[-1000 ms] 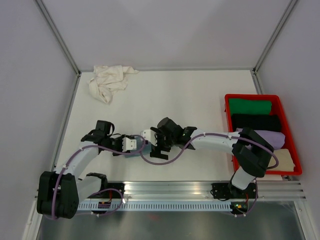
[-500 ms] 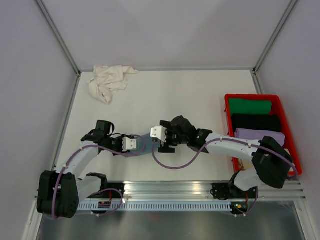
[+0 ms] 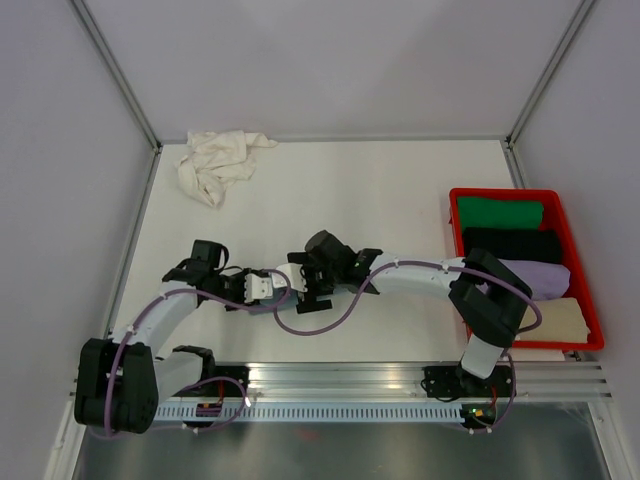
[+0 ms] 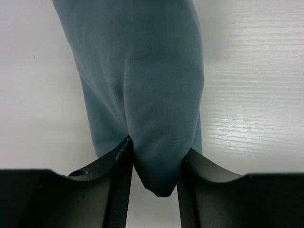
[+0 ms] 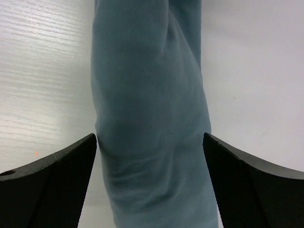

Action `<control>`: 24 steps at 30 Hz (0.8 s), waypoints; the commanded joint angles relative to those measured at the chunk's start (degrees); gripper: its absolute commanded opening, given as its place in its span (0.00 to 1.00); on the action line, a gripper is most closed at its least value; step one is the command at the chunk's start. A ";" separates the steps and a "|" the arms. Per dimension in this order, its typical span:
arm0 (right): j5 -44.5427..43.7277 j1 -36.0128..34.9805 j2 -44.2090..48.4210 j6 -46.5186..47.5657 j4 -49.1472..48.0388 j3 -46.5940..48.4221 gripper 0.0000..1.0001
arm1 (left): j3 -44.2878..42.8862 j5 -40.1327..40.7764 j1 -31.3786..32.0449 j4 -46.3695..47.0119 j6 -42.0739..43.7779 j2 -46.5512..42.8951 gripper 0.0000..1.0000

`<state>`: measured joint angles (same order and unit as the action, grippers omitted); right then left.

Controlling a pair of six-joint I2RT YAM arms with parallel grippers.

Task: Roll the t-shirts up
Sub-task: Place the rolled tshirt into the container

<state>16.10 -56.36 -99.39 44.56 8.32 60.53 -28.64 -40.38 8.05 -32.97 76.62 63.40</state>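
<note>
The slate-blue t-shirt (image 4: 142,71) lies as a long roll on the white table, between my two grippers. My left gripper (image 4: 156,148) is partly open around one end of the roll, which bulges between the fingers. My right gripper (image 5: 149,137) is open and straddles the other part of the roll (image 5: 147,95), fingers clear on both sides. In the top view the two grippers meet near the table's front middle, left (image 3: 266,288) and right (image 3: 303,274), and hide most of the blue shirt. The cream-white t-shirt (image 3: 218,160) lies crumpled at the far left corner.
A red tray (image 3: 505,193) stands at the right edge, holding rolled green, black, lavender and cream cloths. Metal frame posts rise at the back corners. Purple cables loop over both arms.
The right arm swung its elbow out to the right and then back in, and its gripper has shifted slightly left along the roll. The left arm has stayed put.
</note>
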 commanded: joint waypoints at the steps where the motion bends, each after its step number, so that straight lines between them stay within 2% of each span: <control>1: 2.36 -0.95 -3.17 2.99 1.97 4.59 0.98 | -0.89 -1.19 -0.32 0.72 -0.77 0.76 0.44; 11: 1.57 -0.95 -9.32 3.61 6.18 7.32 0.98 | -1.94 -1.10 -0.49 0.89 -1.29 1.12 0.46; 17: 0.25 -0.77 -5.73 1.32 -1.98 -0.67 0.98 | -1.42 -2.95 -2.08 1.07 -2.44 0.94 0.46; 24: -5.37 -0.68 -6.69 3.26 -1.46 -0.86 0.98 | -1.06 -3.48 -2.61 1.51 -0.33 1.29 0.47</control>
<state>13.63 -56.53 -104.79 46.17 5.82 60.45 -28.67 -40.21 5.48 -32.80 75.68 64.47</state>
